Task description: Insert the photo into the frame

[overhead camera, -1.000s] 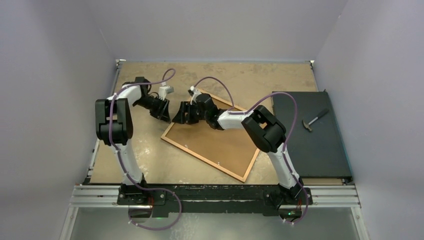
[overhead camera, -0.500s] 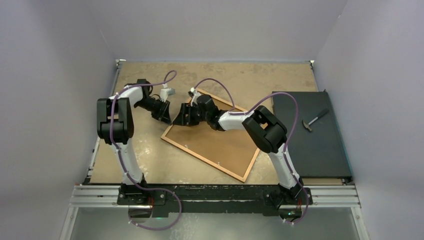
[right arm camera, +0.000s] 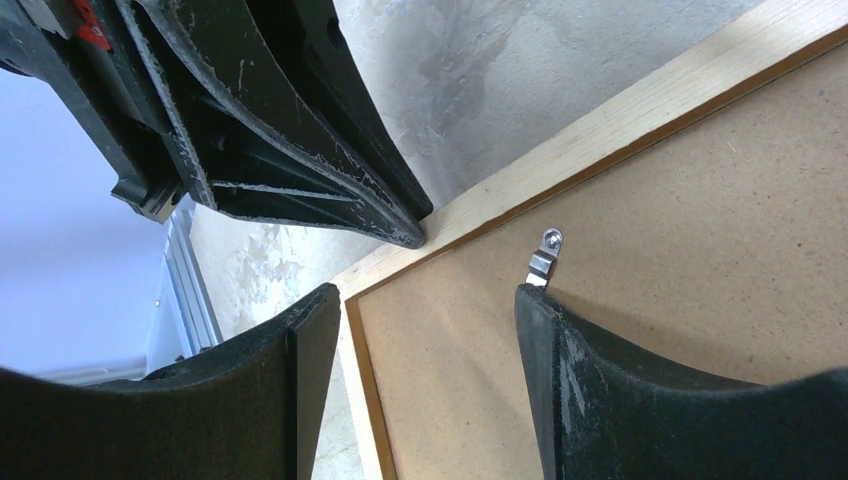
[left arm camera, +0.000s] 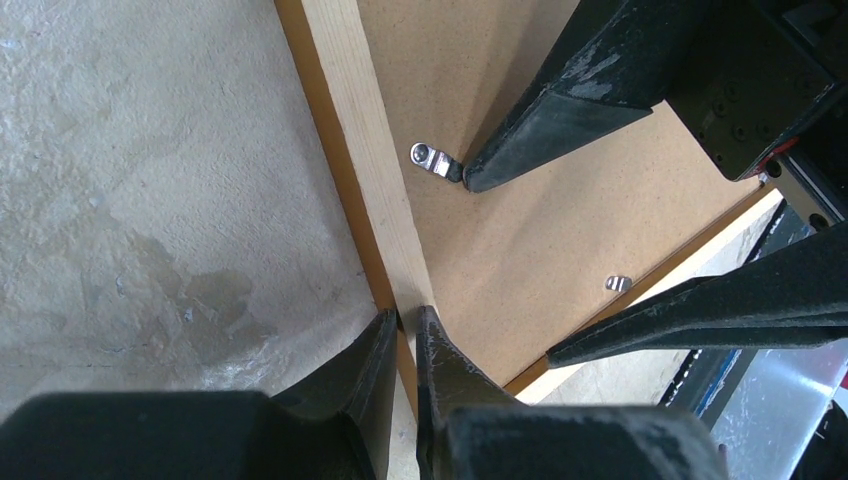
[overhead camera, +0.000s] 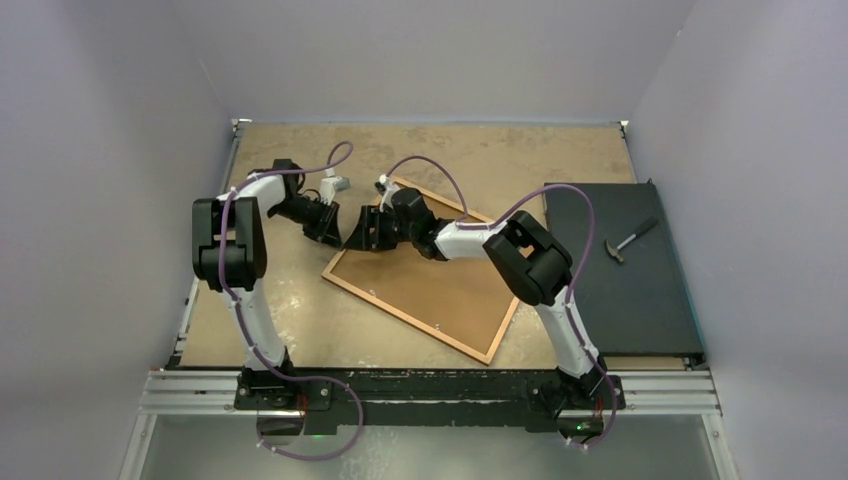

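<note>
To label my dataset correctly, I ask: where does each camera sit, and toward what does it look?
Top external: above and behind the robot, looking down at the table; left arm and right arm show whole.
Left wrist: on the left arm, looking down past the left gripper at the frame's rail.
Right wrist: on the right arm, looking past the right gripper at the backing board.
Shared: both wrist views show at least one metal clip and the other gripper.
</note>
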Tool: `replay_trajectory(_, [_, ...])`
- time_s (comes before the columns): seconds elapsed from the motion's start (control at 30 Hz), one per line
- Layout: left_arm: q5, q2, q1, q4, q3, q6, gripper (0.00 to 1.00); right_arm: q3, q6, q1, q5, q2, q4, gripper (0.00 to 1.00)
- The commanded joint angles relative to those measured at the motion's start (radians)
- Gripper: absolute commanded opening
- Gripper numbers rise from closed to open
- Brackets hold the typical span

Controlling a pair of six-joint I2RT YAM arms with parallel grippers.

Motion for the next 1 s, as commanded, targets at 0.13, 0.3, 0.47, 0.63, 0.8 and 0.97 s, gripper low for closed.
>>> replay_trajectory(0.13, [-0.076,0.028,-0.036,0.035,-0.056,0.028,0.04,0.011,-0.011,-0.003,-0.027,-0.031,-0.036,0.67])
replay_trajectory(0.3, [-0.095,0.023,-0.036,0.039,-0.063,0.028,0.01,-0.025,-0.034,-0.036,-0.02,-0.091,-0.029,0.69])
replay_trajectory(0.47, [-0.099,0.02,-0.036,0.042,-0.065,0.025,0.0,0.008,-0.056,-0.048,-0.001,-0.065,-0.066,0.7])
replay_trajectory(0.63, [-0.106,0.02,-0.036,0.037,-0.062,0.02,0.0,0.062,-0.069,-0.048,-0.001,-0.005,-0.076,0.68])
replay_trajectory(0.8, [-0.106,0.018,-0.036,0.039,-0.058,0.015,0.0,0.091,-0.06,-0.035,-0.008,0.031,-0.056,0.64])
replay_trajectory(0.97, [-0.108,0.02,-0.036,0.039,-0.056,0.01,0.0,0.085,-0.046,-0.024,-0.023,0.043,-0.039,0.64])
